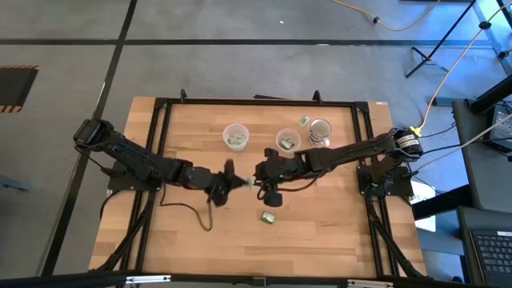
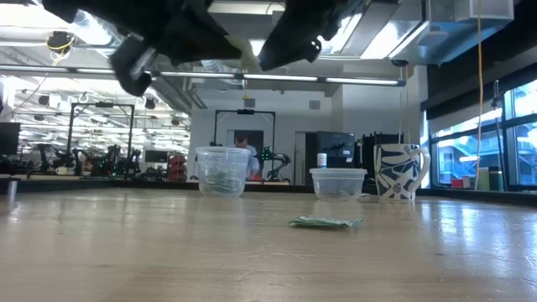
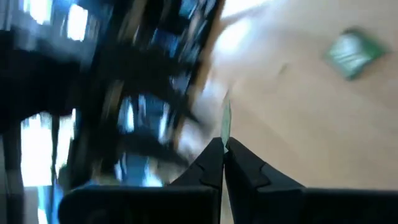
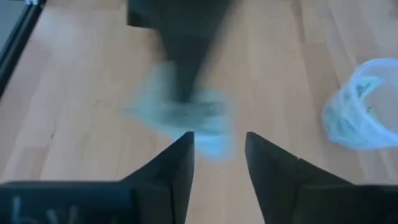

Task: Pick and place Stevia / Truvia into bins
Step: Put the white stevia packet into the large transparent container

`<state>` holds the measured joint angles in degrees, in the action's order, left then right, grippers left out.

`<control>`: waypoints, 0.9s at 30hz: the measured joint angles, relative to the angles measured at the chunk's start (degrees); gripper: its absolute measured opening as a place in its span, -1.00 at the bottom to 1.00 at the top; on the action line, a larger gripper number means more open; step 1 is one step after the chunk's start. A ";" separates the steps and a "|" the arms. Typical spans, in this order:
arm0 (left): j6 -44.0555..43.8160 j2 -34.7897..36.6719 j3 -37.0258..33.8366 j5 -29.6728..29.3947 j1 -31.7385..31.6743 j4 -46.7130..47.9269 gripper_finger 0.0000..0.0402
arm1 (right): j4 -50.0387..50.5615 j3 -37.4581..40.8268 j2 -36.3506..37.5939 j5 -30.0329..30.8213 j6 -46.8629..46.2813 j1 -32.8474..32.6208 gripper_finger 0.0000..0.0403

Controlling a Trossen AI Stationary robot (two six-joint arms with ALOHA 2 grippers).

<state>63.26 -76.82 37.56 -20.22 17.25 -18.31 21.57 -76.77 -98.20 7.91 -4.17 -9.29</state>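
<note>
At the table's centre in the high view, the left gripper (image 1: 240, 181) and right gripper (image 1: 258, 181) meet tip to tip, a pale sachet (image 1: 249, 182) between them; this reads as a handover in mid-air. Toward twelve o'clock from them stand two clear cups, the left cup (image 1: 235, 136) and the right cup (image 1: 287, 141), each with green sachets inside. A patterned mug (image 1: 320, 130) sits at about one o'clock, with one loose packet (image 1: 304, 121) just beside it. Another loose sachet (image 1: 269, 216) lies at five o'clock from the grippers.

In the low view, both arms hang above the table, well clear of the wood, and the flat sachet (image 2: 325, 222) lies in front of the cups.

In the left wrist view, the left gripper's fingers (image 3: 211, 165) are pressed together, pinching the thin edge of a sachet (image 3: 226, 124) that stands up from the tips.

In the right wrist view, the right gripper's fingers (image 4: 180, 158) stand apart with nothing between them; the blurred sachet (image 4: 186, 115) hangs just ahead under the other arm's tip. A cup (image 4: 364, 106) waits at two o'clock, a likely drop point.
</note>
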 joint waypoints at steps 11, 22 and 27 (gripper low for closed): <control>-34.86 0.63 0.00 -12.56 -10.51 2.84 -0.98 | 6.31 3.18 0.16 -7.71 -2.25 -3.56 -0.24; -54.99 0.93 0.00 4.80 -28.54 10.49 -0.98 | 2.76 9.09 0.16 -7.59 -10.29 -6.84 -0.24; -60.30 0.96 0.00 8.82 -33.97 12.32 -0.98 | -0.52 12.16 0.14 -7.57 -12.22 -8.72 -0.24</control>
<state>2.96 -75.85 37.56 -11.40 -16.72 -5.99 21.05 -64.61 -98.06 0.34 -16.38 -18.01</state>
